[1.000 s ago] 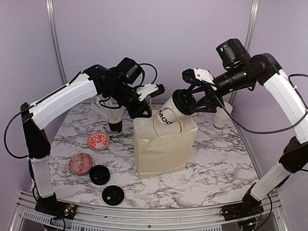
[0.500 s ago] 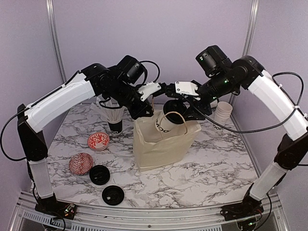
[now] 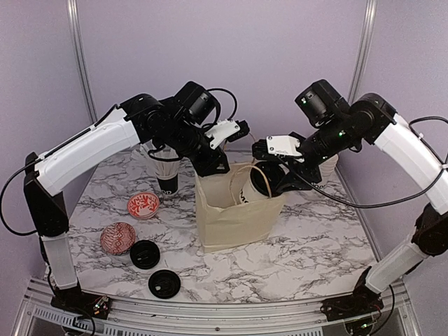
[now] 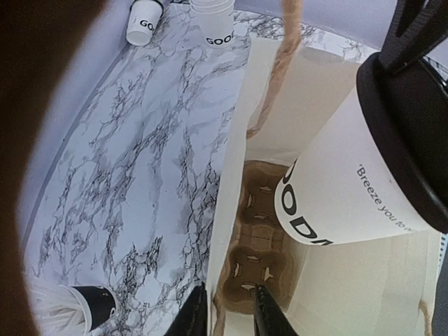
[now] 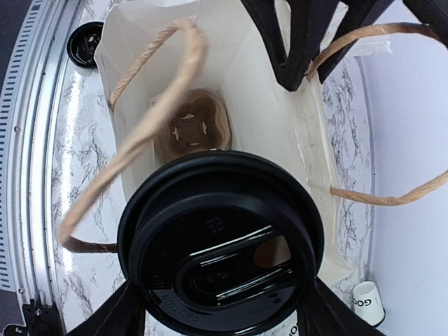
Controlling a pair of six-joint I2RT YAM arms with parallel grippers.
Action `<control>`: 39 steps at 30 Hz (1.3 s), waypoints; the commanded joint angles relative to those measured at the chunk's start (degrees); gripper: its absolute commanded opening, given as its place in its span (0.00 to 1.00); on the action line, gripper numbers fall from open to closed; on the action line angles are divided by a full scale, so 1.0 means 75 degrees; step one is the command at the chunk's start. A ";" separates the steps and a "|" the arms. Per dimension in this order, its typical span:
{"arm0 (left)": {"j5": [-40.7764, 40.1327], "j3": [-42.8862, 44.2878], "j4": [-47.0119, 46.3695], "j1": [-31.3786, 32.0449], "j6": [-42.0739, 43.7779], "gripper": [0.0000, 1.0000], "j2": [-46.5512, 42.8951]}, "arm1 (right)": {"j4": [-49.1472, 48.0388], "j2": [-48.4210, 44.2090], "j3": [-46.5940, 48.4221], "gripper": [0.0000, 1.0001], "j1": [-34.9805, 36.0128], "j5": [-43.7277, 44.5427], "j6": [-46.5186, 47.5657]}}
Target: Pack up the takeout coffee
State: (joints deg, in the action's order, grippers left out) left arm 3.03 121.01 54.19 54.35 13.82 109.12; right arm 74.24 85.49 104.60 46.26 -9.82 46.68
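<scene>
Takeout coffee (image 4: 336,189) hangs tilted in the mouth of the paper bag (image 3: 234,220), above the cardboard carrier (image 4: 255,269) on the bag's floor. The right gripper (image 5: 218,308) clamps the cup at its black lid (image 5: 220,238). That stiffer rim likely suits a light cup with thin, crushable walls. The left gripper (image 4: 227,318) stands slightly spread astride the bag's rim.

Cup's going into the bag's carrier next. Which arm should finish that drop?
Right. The right hand grips the lidded cup, already tilted inside the paper bag mouth, above the cardboard carrier. The left hand only straddles the bag's rim and carries no cup.
</scene>
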 commanded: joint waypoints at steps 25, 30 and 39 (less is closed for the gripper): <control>0.1108 -0.2564 -0.3339 -0.1303 -0.1896 0.67 -0.0439 | -0.1321 -0.2603 -0.3514 0.49 0.2294 0.2376 0.1073; 0.1586 -0.2447 -0.3616 -0.1304 -0.2159 0.67 0.0411 | -0.2243 -0.2989 -0.4408 0.49 0.2361 0.3112 0.1068; 0.2053 -0.2310 -0.3694 -0.1305 -0.2276 0.67 0.1599 | -0.3474 -0.3233 -0.5390 0.48 0.2427 0.3698 0.1391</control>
State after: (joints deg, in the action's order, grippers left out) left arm 14.59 102.17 27.79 44.62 -2.39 118.21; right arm 55.77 62.02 64.38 63.59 15.11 56.14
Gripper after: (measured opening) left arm 0.673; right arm 0.677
